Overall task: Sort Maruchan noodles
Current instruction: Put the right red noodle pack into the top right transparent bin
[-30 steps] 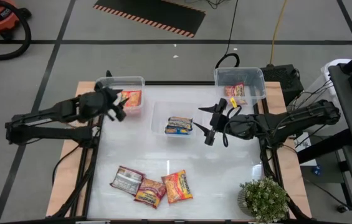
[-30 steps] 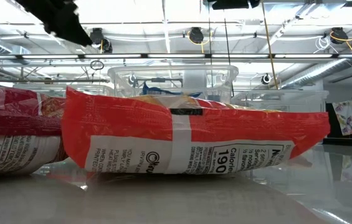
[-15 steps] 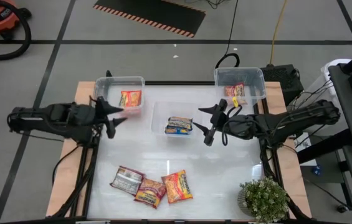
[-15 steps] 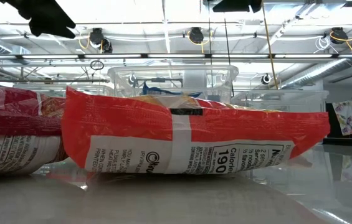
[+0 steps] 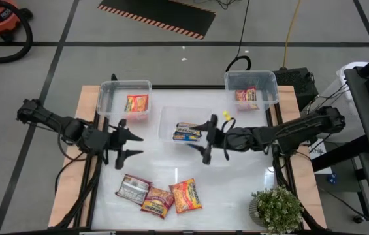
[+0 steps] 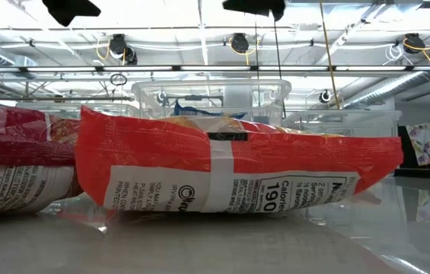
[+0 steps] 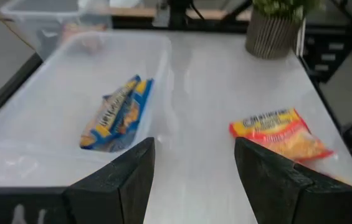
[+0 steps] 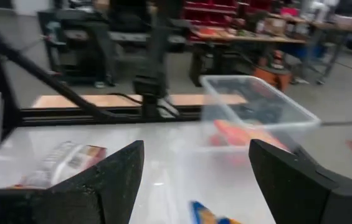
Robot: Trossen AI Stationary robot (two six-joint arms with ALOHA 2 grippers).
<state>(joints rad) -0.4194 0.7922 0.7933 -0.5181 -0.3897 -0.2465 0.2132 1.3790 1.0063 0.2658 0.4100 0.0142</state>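
Three Maruchan noodle packets lie flat on the near part of the table: a silver one (image 5: pixel 133 189), a red one (image 5: pixel 157 202) and an orange one (image 5: pixel 185 195). A blue-yellow packet (image 5: pixel 187 132) lies in the middle clear bin (image 5: pixel 166 124), an orange one (image 5: pixel 137 103) in the far-left bin (image 5: pixel 108 98), and a red-pink one (image 5: pixel 246 96) in the far-right bin (image 5: pixel 267 83). My left gripper (image 5: pixel 137 145) hangs open over the table's left part, pointing right. My right gripper (image 5: pixel 206 140) hangs open at the middle bin's right side, pointing left. Both hold nothing.
A potted plant (image 5: pixel 277 210) stands at the near right corner. Bare tabletop lies between the two grippers and to the right of the three loose packets. In the low view the orange packet fills the foreground, with the red one beside it.
My left gripper has swung from beside the far-left bin toward the near edge and has turned to point across the table to the right. My right gripper has gone toward the table's left and sunk a little. Both have stayed open. No packet has moved.
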